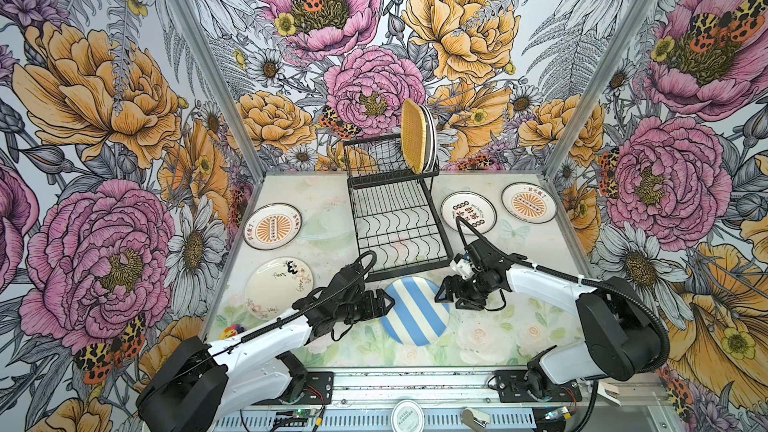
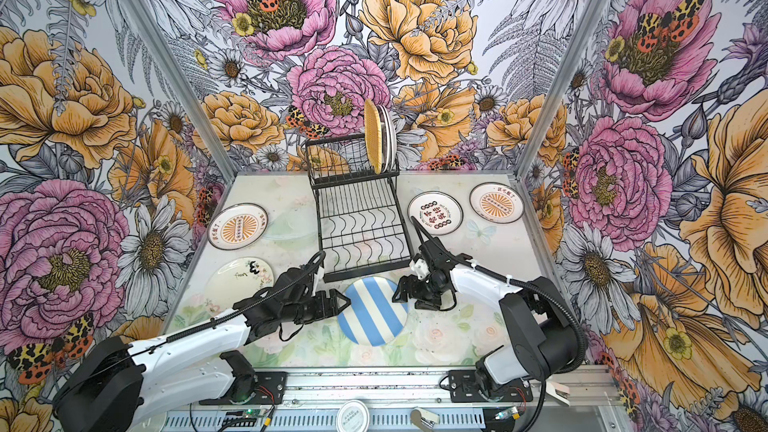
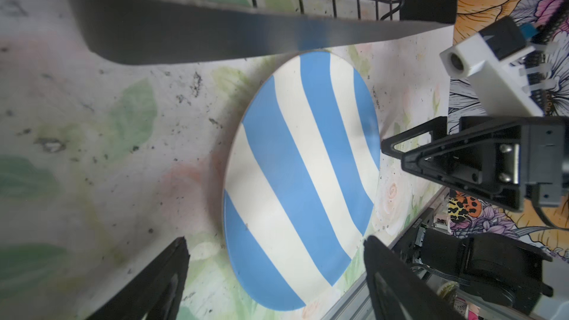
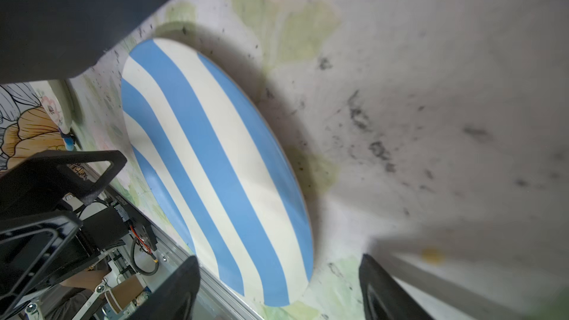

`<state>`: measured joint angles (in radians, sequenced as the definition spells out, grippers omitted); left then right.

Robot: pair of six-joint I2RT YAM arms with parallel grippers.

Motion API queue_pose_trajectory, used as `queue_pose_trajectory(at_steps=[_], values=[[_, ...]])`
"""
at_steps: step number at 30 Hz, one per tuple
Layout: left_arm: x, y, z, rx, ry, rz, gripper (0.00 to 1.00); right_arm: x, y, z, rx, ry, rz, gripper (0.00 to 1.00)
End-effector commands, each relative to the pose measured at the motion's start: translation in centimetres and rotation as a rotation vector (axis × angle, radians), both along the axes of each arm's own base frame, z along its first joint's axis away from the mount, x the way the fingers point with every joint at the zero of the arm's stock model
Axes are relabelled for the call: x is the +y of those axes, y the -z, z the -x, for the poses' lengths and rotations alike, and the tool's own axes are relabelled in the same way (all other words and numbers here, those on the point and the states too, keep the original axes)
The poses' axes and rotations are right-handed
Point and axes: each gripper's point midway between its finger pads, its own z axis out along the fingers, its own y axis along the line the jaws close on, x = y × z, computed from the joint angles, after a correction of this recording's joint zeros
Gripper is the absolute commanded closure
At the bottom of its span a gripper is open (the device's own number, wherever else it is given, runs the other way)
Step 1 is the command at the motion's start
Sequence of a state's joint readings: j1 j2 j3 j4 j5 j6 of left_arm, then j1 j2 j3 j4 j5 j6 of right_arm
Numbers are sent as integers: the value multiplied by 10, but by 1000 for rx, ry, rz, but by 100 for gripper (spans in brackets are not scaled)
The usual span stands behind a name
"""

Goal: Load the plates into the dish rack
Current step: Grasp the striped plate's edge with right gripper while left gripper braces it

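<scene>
We see blue-striped plate [image 1: 415,313] flat on table [image 1: 478,338], right by dish rack [image 1: 395,218] front, at rack's 6 o'clock. Left gripper [image 1: 386,301] about plate's 9, right gripper [image 1: 446,295] about 3. Both jaws wide, holding nothing. We think: flat plate hard to pinch, so two helpers.

You had 3 walls [image 1: 374,56] around the workspace, papered with large pink and orange flowers, daisies and spotted moths; the tabletop [image 1: 498,334] wore a pale floral print, scuffed with dark specks in both wrist views; a metal rail [image 1: 415,386] ran along your near edge; a small round white lid [image 1: 407,415] lay just beside it.
</scene>
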<state>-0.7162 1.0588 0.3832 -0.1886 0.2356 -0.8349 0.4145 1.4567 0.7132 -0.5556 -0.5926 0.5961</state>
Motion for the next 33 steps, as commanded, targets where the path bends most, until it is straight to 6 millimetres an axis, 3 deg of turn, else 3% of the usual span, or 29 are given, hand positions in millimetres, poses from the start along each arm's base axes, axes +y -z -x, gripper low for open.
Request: queue_pose_trajectory(at_steps=[1,8,18,25,33], values=[[8,7,3,0,-5,-42,20,-1,-7,-1,-47,-54,-66,21],[-4,21,3,42,45,-36,40,-6,4,-5,-45,-89,-67,32],[-16,33,-3,70,69,-33,55,-6,15,-1,-29,-114,-63,38],[-22,38,-4,89,88,-33,67,11,22,5,7,-146,-112,43],[-28,41,-3,99,104,-33,71,31,18,11,8,-190,-179,43]])
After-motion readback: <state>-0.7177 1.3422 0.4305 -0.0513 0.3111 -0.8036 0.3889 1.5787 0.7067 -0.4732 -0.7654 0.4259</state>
